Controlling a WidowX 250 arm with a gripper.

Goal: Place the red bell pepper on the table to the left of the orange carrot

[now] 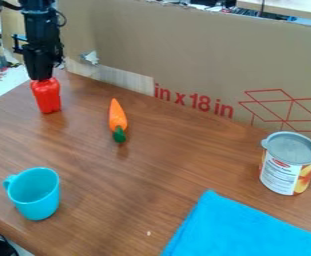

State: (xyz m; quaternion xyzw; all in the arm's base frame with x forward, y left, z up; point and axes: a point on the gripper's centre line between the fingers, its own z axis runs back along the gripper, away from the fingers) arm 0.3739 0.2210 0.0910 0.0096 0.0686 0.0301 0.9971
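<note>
Black gripper [43, 79]: meeting top of red plastic piece [47, 98], opening and hold indeterminable; orange toy carrot [117, 116]: lying nearby.

Cardboard panel [204, 55]: red print [194, 101] legible as "in x 18 in" | Same panel, right: red line-drawn box symbol [288, 110] | Can [292, 141]: white side label [280, 175], fine print illegible

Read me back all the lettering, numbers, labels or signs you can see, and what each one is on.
"in x 18 in": red print on the cardboard panel behind the table.
Can: the label's red logo and small print are too blurred to read.
Small red mark at the right edge, low on the cardboard: too small to read.
</note>
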